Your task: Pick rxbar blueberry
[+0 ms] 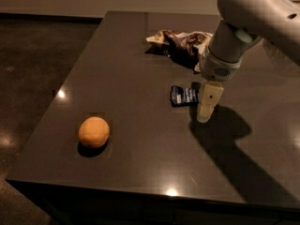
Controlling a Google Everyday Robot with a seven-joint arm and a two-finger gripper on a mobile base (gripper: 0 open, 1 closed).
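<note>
The rxbar blueberry (183, 95) is a small flat dark navy wrapper with pale lettering, lying flat on the dark table (136, 69) right of centre. My gripper (207, 105) hangs from the large white arm at the upper right and points down. Its cream-coloured tip is low over the table at the bar's right end and covers that end.
An orange (93, 131) sits near the table's front left. A crumpled brown-and-cream chip bag (178, 40) lies at the back, just behind the bar. The table's front edge (140, 187) and left edge are close to the orange.
</note>
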